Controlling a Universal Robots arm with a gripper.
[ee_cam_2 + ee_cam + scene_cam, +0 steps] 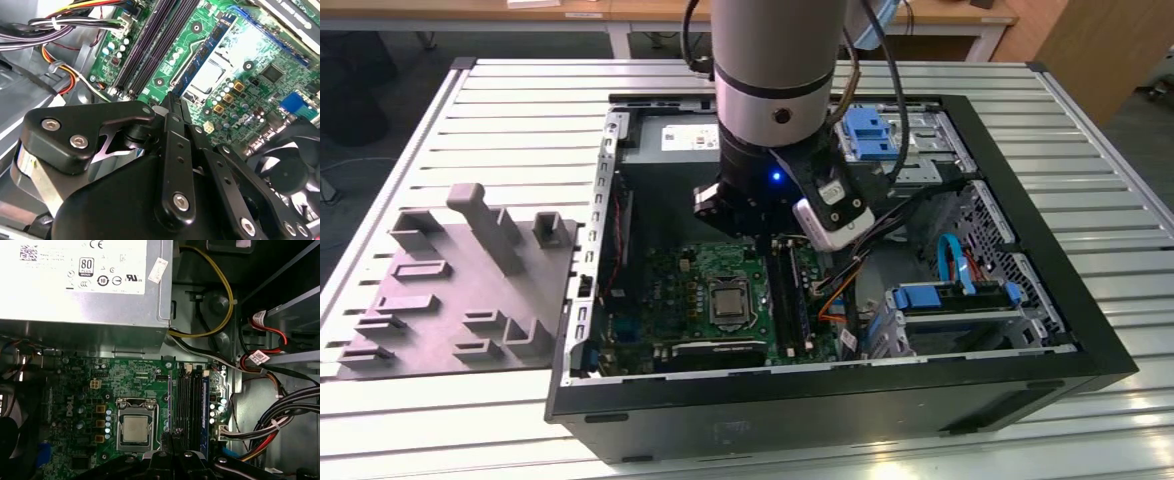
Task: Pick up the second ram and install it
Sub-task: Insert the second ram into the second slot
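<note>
Slatted table (pixel 520 110), open case (pixel 827 400) in exterior view, pincer (pixel 172 98) clamped on second ram (pixel 211 49) in second wrist view

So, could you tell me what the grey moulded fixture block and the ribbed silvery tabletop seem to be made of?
The grey moulded fixture block looks like matte plastic: uniform dull grey, no shine. The ribbed silvery tabletop looks like aluminium profile: pale metallic sheen, straight grooves.

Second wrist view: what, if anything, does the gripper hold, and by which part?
A blue ram stick, by its near end. The gripper hangs over the motherboard, with the stick gripped in its tip.
</note>
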